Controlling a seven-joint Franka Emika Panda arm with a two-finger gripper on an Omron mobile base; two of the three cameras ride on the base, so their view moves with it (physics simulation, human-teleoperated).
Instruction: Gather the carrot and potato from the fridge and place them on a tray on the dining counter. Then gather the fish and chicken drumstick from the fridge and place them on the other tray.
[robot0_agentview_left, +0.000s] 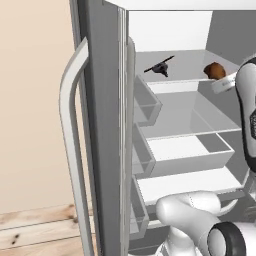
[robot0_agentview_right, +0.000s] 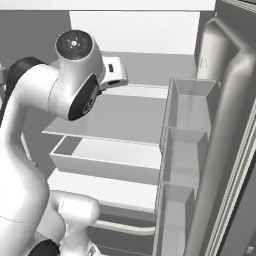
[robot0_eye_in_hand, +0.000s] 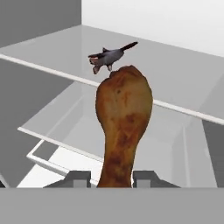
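Nearest, claw (robot0_eye_in_hand: 113, 178): closed on the narrow end of the chicken drumstick (robot0_eye_in_hand: 123, 120), which stood between its tips above the fridge shelf (robot0_eye_in_hand: 183, 87). Farther back, fish (robot0_eye_in_hand: 109, 56): lay on that shelf, well apart.

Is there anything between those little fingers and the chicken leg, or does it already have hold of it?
Nothing visible stands between them. In the hand view the chicken drumstick has its narrow end down between the two fingers, which sit against it on both sides. The fish lies farther back on the fridge shelf, out of the way.
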